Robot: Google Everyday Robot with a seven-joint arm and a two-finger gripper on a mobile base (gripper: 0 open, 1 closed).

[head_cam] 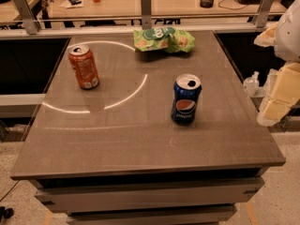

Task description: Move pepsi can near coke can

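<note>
The pepsi can (186, 100), dark blue with a round red, white and blue logo and a silver top, stands upright on the grey table (140, 139), right of the middle. The coke can (84, 66), orange-red with a silver top, stands upright at the far left of the table. The two cans are well apart. My gripper (274, 108) hangs with the pale arm at the right edge of the view. It is just off the table's right side, to the right of the pepsi can and not touching it.
A green snack bag (163, 39) lies at the table's far edge in the middle. A railing with metal posts (146, 8) runs behind the table. A small clear bottle (251, 83) sits off the table's right side.
</note>
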